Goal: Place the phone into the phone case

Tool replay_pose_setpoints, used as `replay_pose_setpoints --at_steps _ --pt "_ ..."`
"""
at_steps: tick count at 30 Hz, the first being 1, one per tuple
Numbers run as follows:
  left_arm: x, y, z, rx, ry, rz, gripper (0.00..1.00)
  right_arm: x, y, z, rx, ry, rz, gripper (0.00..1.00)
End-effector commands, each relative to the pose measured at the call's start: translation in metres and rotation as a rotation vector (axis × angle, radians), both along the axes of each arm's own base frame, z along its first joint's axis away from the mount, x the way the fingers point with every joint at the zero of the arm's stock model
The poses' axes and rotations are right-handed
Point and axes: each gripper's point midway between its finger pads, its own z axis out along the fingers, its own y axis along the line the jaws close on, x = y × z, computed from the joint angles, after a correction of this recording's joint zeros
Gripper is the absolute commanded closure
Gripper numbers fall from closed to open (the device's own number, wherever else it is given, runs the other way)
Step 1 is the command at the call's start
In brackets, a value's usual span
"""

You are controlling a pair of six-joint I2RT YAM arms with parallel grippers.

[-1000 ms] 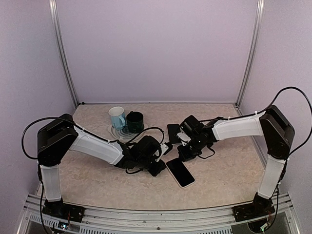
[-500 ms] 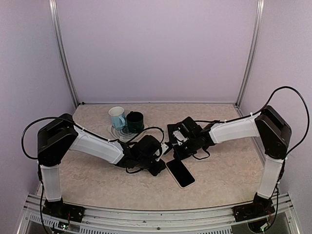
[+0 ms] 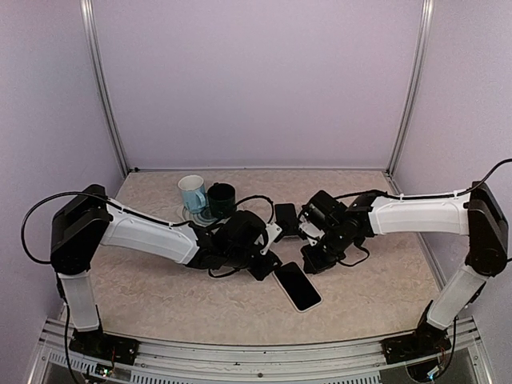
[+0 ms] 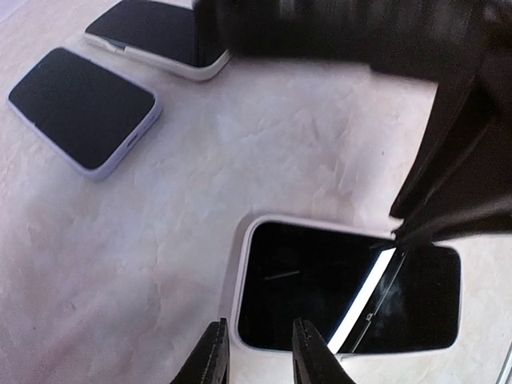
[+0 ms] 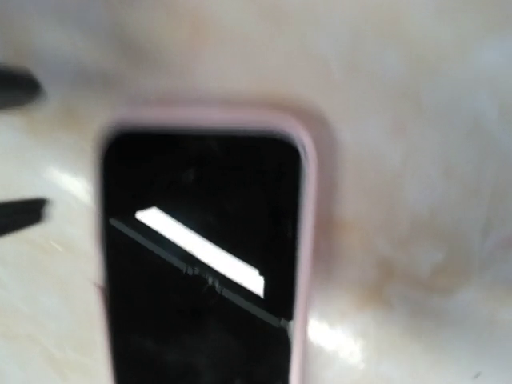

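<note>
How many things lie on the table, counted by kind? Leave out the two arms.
Mugs: 2, light blue mug and dark mug.
Phones or cases: 3, near slab, middle slab, far slab.
Mat: 1.
Total: 6.

The top camera sits high behind the arm bases (image 3: pixel 102 344), facing the back wall (image 3: pixel 256 80) and tilted down, so it takes in the whole counter (image 3: pixel 160 296) from afar. The left wrist camera looks steeply down past the left hand (image 4: pixel 256 352), close over the phone (image 4: pixel 344 296). The top view shows that phone mid-counter (image 3: pixel 297 286). The right wrist camera is even closer and blurred, almost straight above a dark screen (image 5: pixel 200 264). I cannot tell whether it is the same phone.
</note>
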Motion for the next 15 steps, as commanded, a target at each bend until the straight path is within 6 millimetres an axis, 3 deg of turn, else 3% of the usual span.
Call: replay_pose_setpoints --at_steps 1,5,10,12,15 --pt "0.006 -0.018 -0.01 0.037 -0.029 -0.008 0.72 -0.023 -0.015 -0.031 -0.03 0.108 -0.035 0.9" --pt "0.001 -0.002 -0.052 0.163 0.005 -0.02 0.73 -0.033 -0.018 -0.047 -0.018 0.149 -0.038 0.9" --pt "-0.026 0.026 -0.102 0.336 0.097 -0.086 0.79 -0.05 -0.026 -0.07 -0.024 0.219 -0.045 0.91" --pt "-0.036 0.04 -0.118 0.378 0.132 -0.1 0.8 -0.053 -0.03 -0.073 -0.038 0.223 -0.055 0.91" --pt "-0.05 0.054 -0.134 0.399 0.195 -0.118 0.84 -0.043 -0.032 -0.061 -0.068 0.18 -0.062 0.91"
